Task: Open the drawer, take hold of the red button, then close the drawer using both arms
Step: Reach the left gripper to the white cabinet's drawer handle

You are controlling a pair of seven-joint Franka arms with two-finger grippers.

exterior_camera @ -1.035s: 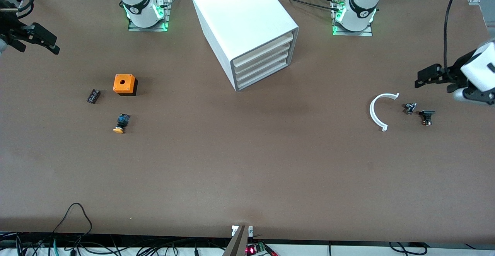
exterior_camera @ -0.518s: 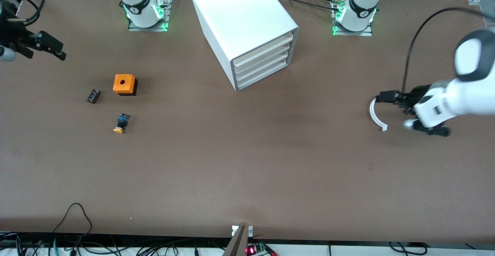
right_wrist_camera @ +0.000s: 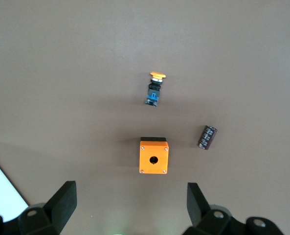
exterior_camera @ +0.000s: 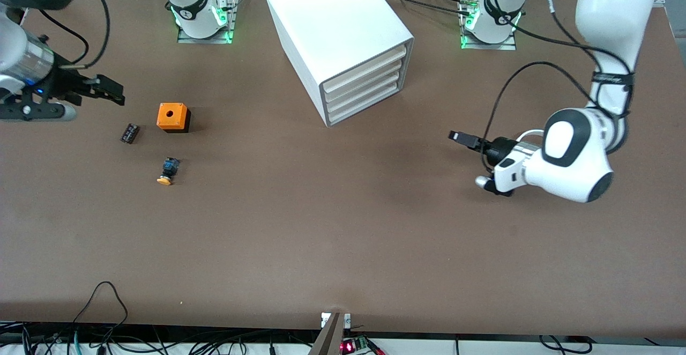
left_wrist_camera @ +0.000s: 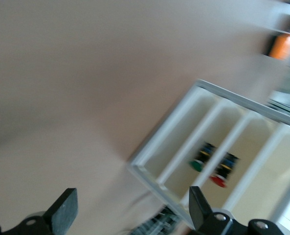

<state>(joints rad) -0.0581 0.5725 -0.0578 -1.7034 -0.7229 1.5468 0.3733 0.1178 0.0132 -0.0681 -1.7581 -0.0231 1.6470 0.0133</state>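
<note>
White cabinet (exterior_camera: pixel 343 38) has all drawers shut; left hand (exterior_camera: pixel 462 139) and right hand (exterior_camera: pixel 110 93) hover spread wide, empty.

My table (exterior_camera: pixel 343 226) is plain matte brown. The cabinet (exterior_camera: pixel 332 28) is white, its drawer (exterior_camera: pixel 366 79) fronts cream-white. Both my claws, left claw (exterior_camera: pixel 462 138) and right claw (exterior_camera: pixel 110 91), are black on white arms. The cube (exterior_camera: pixel 172 117) is orange, the capacitor (exterior_camera: pixel 129 133) black, and one button (exterior_camera: pixel 168 171) yellow-orange capped over blue-black.

A smooth white plastic cabinet (exterior_camera: pixel 338 38) stands on the matt brown table (exterior_camera: pixel 343 226).
</note>
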